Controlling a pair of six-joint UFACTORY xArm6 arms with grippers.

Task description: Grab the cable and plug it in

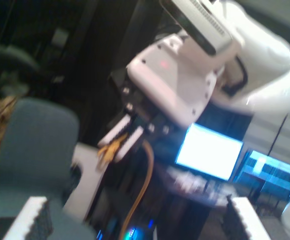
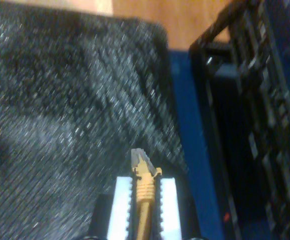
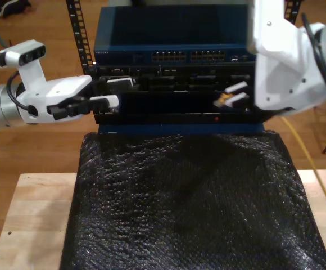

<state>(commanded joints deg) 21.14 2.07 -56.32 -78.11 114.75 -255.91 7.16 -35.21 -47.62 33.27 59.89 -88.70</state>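
Observation:
The cable (image 3: pixel 304 153) is a thin yellow-orange cord; its plug (image 3: pixel 221 102) sits between the white fingers of my second gripper (image 3: pixel 234 94), at the exterior view's right, in front of the rack's dark front. My second gripper (image 2: pixel 144 182) is shut on the cable (image 2: pixel 145 205), and the clear plug tip (image 2: pixel 141 159) sticks out past the pads over the black mat. Across the rack, my first gripper (image 3: pixel 113 92) is open at the exterior view's left. Its wrist view looks at my second gripper (image 1: pixel 129 137) and the cable (image 1: pixel 148 175) hanging from it.
A blue network switch (image 3: pixel 168 35) with rows of ports (image 3: pixel 168 56) tops the black rack (image 3: pixel 174 104). A black textured mat (image 3: pixel 185 197) covers the wooden table (image 3: pixel 34 214). Past the arm, the first wrist view shows a grey chair (image 1: pixel 30 145) and lit monitors (image 1: pixel 210 152).

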